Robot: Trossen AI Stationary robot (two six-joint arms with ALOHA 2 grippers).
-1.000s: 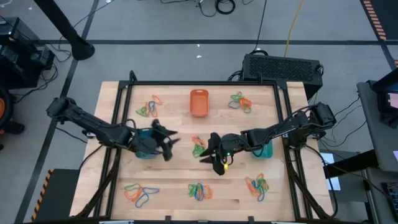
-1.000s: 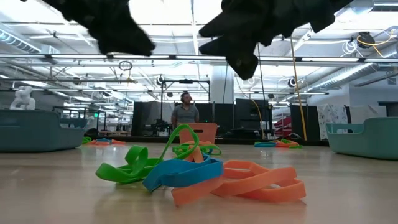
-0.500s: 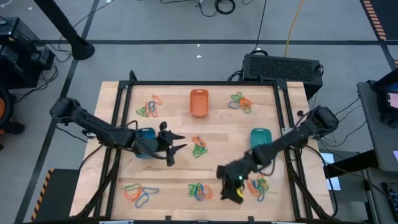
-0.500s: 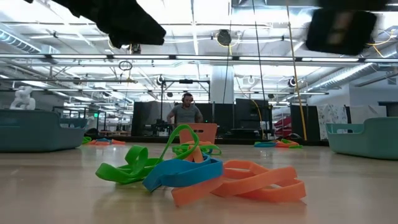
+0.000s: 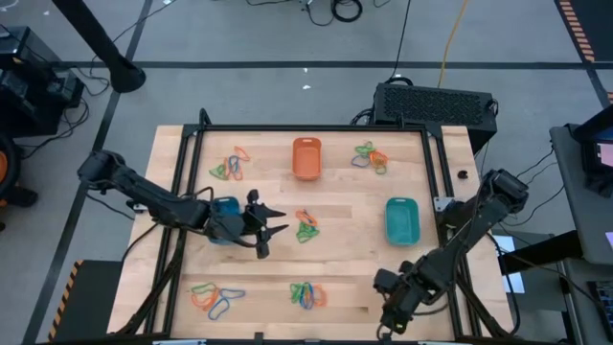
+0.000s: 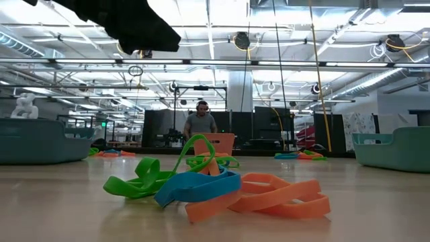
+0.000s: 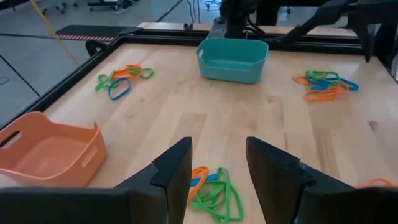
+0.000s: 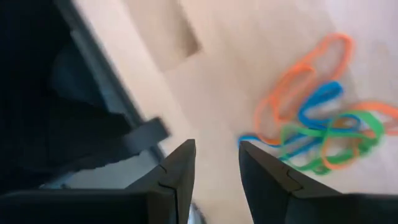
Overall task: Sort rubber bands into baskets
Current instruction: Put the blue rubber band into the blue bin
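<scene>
Room: wide workshop floor with cables around a wooden surface (image 5: 345, 201) framed by black rails; a person stands far behind it in the low view.
Rubber bands: six mixed piles on the surface — middle clump (image 5: 306, 226), far left (image 5: 228, 165), far right (image 5: 371, 156), near left (image 5: 213, 298), near middle (image 5: 307, 294), near right (image 8: 317, 134).
Orange basket (image 5: 306, 157): far middle, looks empty.
Teal basket (image 5: 401, 219): right of centre, nothing visible inside.
Blue basket (image 5: 223, 213): left, partly hidden under the left arm; contents cannot be told.
Left pincer (image 5: 265, 227): open, empty, just left of the middle clump.
Right pincer (image 5: 393, 309): at the near right edge, fingers apart, holding nothing.
Risk: the clump's loops are tangled, so a grab there likely lifts several colours together and drops them in one basket.
Risk: the right pincer sits beside the frame rail and could strike it.
</scene>
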